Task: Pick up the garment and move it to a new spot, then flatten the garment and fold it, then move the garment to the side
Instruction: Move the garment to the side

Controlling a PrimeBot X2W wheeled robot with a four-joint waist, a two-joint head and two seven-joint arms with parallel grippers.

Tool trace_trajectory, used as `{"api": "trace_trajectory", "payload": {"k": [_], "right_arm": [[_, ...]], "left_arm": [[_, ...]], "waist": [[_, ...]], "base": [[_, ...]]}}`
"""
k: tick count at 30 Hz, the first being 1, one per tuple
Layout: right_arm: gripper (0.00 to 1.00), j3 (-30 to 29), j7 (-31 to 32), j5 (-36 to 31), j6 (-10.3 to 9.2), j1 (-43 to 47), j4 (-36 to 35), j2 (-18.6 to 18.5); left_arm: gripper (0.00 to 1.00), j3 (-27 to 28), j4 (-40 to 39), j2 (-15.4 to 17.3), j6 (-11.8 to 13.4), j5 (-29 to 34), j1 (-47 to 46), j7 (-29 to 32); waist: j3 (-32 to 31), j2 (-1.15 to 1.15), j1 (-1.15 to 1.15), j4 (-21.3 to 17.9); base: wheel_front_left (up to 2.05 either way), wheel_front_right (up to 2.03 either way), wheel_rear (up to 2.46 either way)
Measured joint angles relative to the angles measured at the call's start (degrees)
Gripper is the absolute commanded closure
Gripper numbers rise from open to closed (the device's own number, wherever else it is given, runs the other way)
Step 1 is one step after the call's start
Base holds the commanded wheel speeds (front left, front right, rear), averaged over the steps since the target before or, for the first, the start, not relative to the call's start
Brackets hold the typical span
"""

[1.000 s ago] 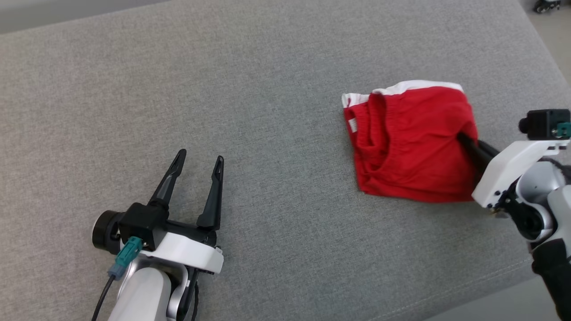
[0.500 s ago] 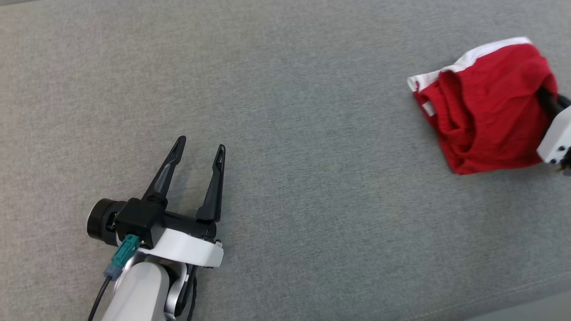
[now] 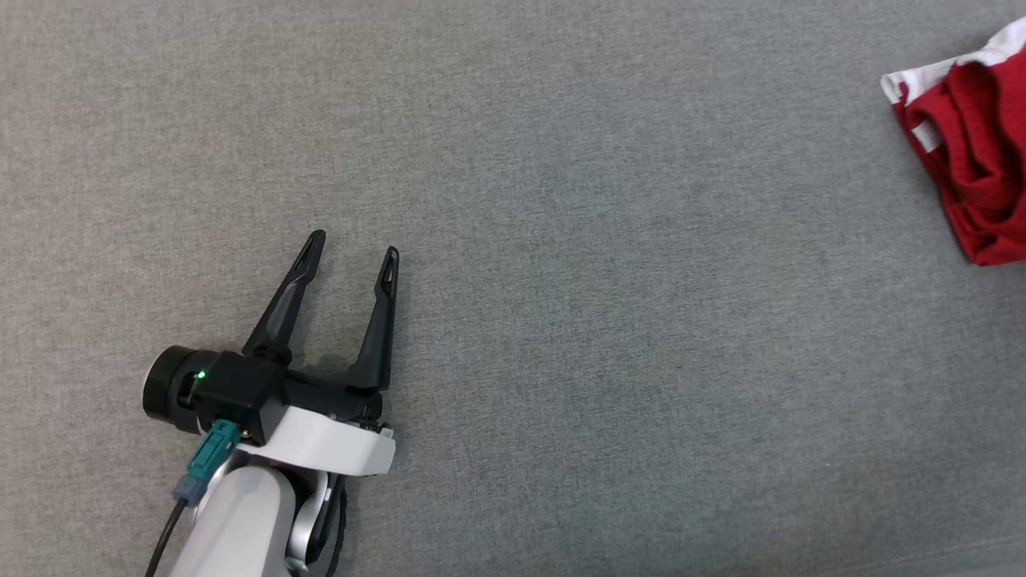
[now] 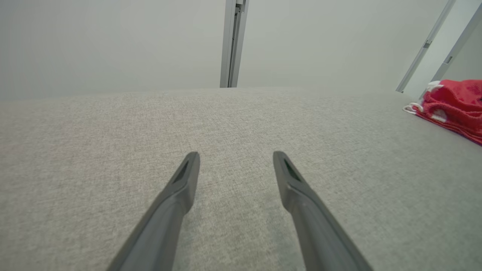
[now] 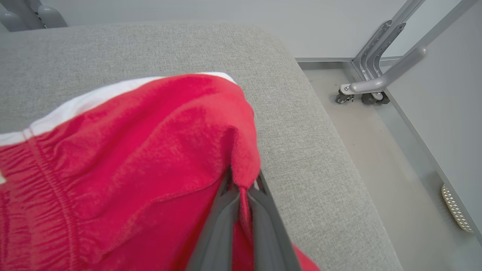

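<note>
The garment (image 3: 974, 152) is a red cloth with a white band, folded and lying at the far right edge of the head view on the grey cushion (image 3: 561, 240). In the right wrist view my right gripper (image 5: 243, 182) is shut on a pinched fold of the garment (image 5: 131, 150), lifting its edge a little. My left gripper (image 3: 353, 247) stands open at the lower left over bare cushion, far from the garment. The left wrist view shows the left gripper (image 4: 235, 156) with nothing between its fingers and the garment (image 4: 450, 103) at the far right.
The cushion's right edge (image 5: 331, 131) lies close beside the garment, with floor beyond it. A grey metal frame on castors (image 5: 371, 88) stands on that floor. A pale wall and an upright metal post (image 4: 232, 43) are behind the cushion.
The right gripper has dragged the garment to the right, so it now sits at the picture's right edge and the right arm has left it. The left gripper keeps about its place, still open.
</note>
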Motion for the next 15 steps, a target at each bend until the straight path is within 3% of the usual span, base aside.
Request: {"api": "trace_trajectory", "payload": {"k": [15], "right_arm": [[1.00, 2.2, -3.6, -4.2, 0.01, -4.3, 7.3, -2.5]], "left_arm": [[0.00, -0.7, -0.4, 0.1, 0.7, 0.0, -0.5, -0.3]], "waist": [[1.4, 0.00, 0.00, 1.1]], "base": [[0.00, 0.00, 0.00]]}}
